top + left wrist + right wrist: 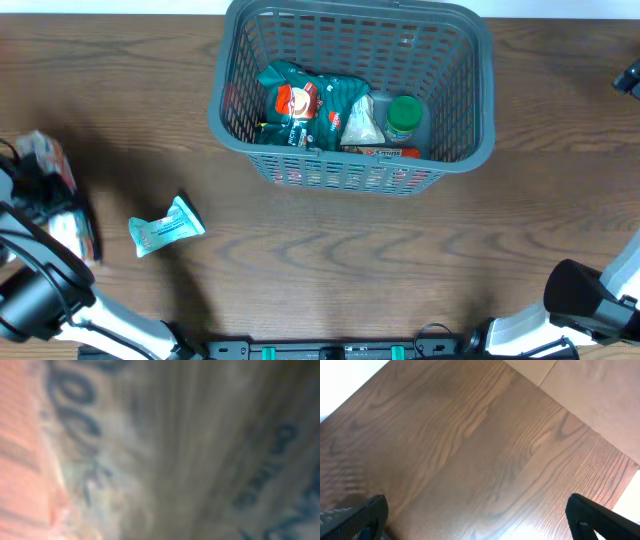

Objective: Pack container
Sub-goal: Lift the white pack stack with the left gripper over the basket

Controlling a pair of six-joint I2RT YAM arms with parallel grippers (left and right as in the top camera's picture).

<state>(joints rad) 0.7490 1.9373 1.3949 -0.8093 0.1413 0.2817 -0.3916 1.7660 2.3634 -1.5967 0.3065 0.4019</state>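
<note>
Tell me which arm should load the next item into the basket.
Left, probably: the left claw is at an orange-and-white packet, with the pale blue packet nearby. The right claw hangs open over bare table, far from both.

Container point(340, 172): large dark grey basket, slotted lattice walls, thick rim, upright, far-centre, partly filled.

Wide bare counter point(400, 260) before the basket point(300, 172): clear passage. Inside, a green bag point(300, 105), clear pouch point(365, 122) and jar point(404, 118) crowd the near side; far half open. A teal packet point(166, 226) lies left; a red-and-white packet point(45, 158) is in the left claw at the left edge.
</note>
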